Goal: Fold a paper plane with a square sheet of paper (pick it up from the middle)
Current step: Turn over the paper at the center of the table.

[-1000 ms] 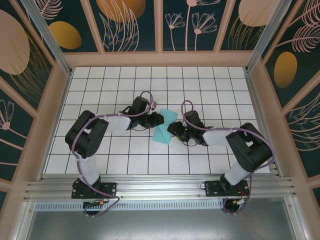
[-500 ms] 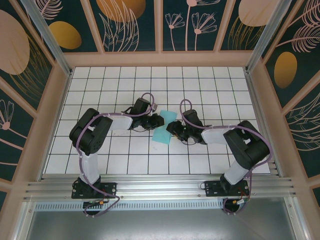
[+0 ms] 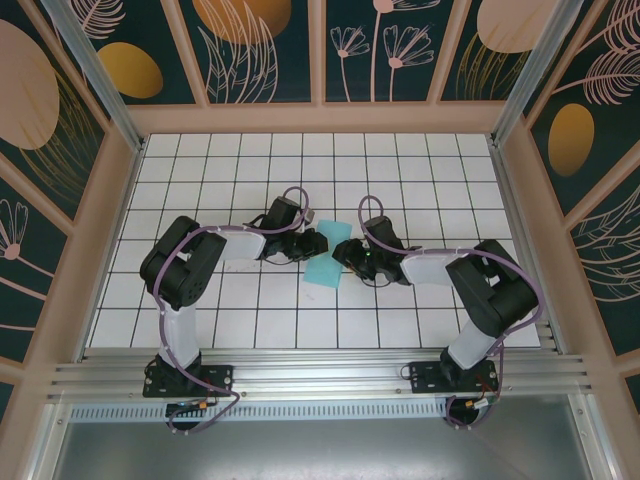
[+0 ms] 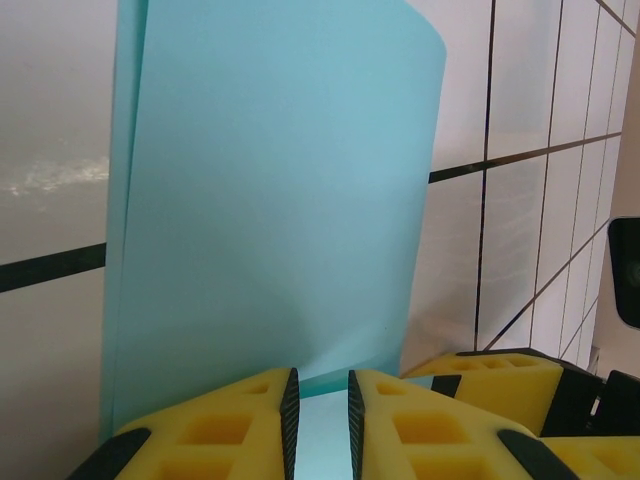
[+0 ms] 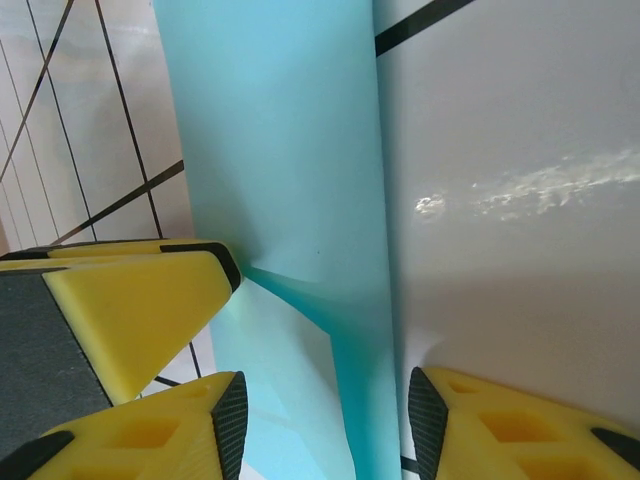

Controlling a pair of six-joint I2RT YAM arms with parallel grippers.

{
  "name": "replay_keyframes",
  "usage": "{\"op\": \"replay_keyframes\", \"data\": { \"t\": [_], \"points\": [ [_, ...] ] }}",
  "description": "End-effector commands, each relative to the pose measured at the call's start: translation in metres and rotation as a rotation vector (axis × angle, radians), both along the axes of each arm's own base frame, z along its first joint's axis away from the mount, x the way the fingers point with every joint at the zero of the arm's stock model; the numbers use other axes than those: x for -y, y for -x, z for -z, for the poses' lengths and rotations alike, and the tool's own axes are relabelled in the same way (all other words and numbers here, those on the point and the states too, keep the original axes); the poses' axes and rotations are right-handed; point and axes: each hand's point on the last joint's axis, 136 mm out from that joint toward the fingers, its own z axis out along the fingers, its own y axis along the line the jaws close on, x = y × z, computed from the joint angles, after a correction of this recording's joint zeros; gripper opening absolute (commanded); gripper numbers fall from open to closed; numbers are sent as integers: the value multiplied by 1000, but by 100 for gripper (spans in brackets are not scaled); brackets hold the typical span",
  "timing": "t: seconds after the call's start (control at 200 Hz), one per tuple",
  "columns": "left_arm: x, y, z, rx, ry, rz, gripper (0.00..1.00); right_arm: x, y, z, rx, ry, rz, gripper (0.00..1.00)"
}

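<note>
The square sheet of paper (image 3: 324, 268) sits near the middle of the bench (image 3: 200, 160), about halfway between the left and right edges. It is not flat. One part rests on the white grid and another part rises and curls between the two arms.

The left claw (image 3: 320, 241) reaches in from the left side. In the left wrist view, its yellow fingers (image 4: 230, 425) are drawn almost together on the near edge of the sheet, with a thin strip of cyan showing between the black pads. Beyond the fingers the paper stands up as a broad, smooth curve with a rounded top corner.

The right claw (image 3: 343, 250) comes in from the right side, and its tip is just beside the left one. In the right wrist view, its jaws stand well apart, one on each side of a doubled band of the paper (image 5: 280, 150) that runs up over the bench. I cannot tell whether either pad presses on it. A finger (image 5: 130, 310) of the left claw lies close by on the left, touching the sheet where a sharp crease begins.
</note>
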Motion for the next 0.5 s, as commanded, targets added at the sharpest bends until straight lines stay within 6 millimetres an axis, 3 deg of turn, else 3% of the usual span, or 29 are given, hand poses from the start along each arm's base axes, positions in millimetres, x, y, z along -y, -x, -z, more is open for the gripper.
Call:
{"op": "replay_keyframes", "data": {
  "t": [0.0,0.23,0.495],
  "points": [
    [-1,-3,4,10,-17,6,24,0,-6,-3,6,16,14,50],
    [0,-4,4,11,-17,6,24,-14,-5,-2,-23,-46,-15,47],
    [-1,-3,6,8,-20,3,24,-15,-6,-3,-27,-47,-17,45]
  ]
}}
